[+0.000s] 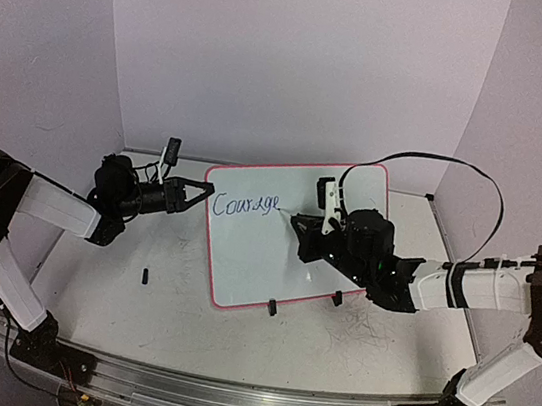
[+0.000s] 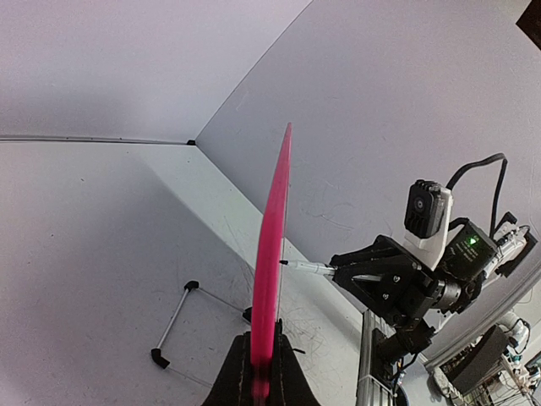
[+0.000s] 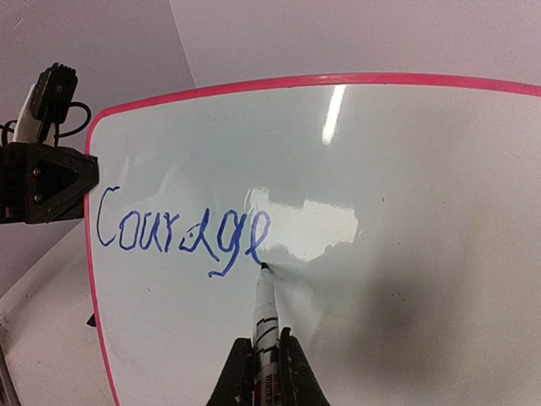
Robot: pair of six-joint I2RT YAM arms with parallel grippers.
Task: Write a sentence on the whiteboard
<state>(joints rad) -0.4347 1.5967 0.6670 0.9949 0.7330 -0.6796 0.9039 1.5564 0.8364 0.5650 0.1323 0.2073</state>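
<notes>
The whiteboard [image 1: 284, 255] sits mid-table between the two arms, turned a bit so its left edge faces the left arm. Its pink rim runs all the way round. Two little black clip feet [image 1: 272, 308] show along its near edge. Can't really tell from the overhead view how steeply it's propped.

The left end effector [image 1: 202, 191] is clamped on the board's left edge, up near the far corner. In the left wrist view its fingers [image 2: 237, 376] sit on either side of the pink rim [image 2: 272, 245], with no gap.

The right end effector [image 3: 265, 372] is closed tight around a marker [image 3: 265, 313], barrel held between the two fingers and the tip pointing away from the wrist. From above, that arm reaches in from the right, over the board's right half.

The sentence [image 3: 182, 230] is just one word right now, "Courage" in blue cursive, sitting in the far-left part of the board, starting just inside the rim. The marker tip is touching the board right at the bottom of the final "e". The rest of the white surface to the right and nearer is bare, just glare and the arm's shadow.

Also on the table [image 1: 134, 315] is a small black object [image 1: 145, 275], lying left of the board and well apart from it. It's too tiny to name.
</notes>
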